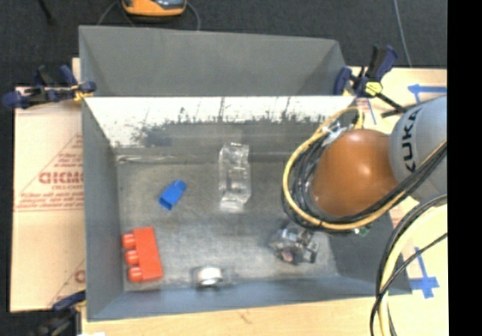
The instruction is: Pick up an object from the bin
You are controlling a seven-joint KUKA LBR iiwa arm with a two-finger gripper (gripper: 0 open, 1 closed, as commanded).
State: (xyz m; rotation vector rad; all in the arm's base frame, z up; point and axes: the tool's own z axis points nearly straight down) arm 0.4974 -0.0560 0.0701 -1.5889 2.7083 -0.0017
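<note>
My gripper [295,245] shows below the orange dome at the bin's front right, low over the floor. A clear plastic piece [233,177] lies in the middle of the bin, to the gripper's upper left. At the front edge, left of the gripper, rests a small white and silver round thing [208,276]. Nothing can be made out between the fingers.
A small blue block [172,194] lies left of centre. In the front left corner sits a red studded brick [142,255]. The arm with its orange dome and looped cables covers the bin's right side.
</note>
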